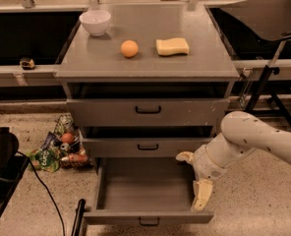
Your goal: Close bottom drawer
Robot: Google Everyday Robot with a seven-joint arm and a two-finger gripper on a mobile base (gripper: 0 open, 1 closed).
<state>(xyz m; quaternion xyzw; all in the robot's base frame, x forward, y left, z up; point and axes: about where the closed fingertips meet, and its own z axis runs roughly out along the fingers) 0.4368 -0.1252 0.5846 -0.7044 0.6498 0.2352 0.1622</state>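
The bottom drawer (148,217) of the grey cabinet stands pulled far out, its bare grey tray (145,186) empty, its small black bar handle (149,222) at the low front edge. The middle drawer (148,146) and the top drawer (148,111) above it are pushed in. My gripper (197,181) hangs from the white arm (263,139) at the drawer's right side, one cream finger (201,194) pointing down along the right wall, just behind the front panel.
On the cabinet top (204,65) stand a white bowl (95,21), an orange (129,48) and a yellow sponge (172,46). Snack packets (62,149) lie on the floor at the left. A black cable (42,186) and a black bin (0,154) are at far left.
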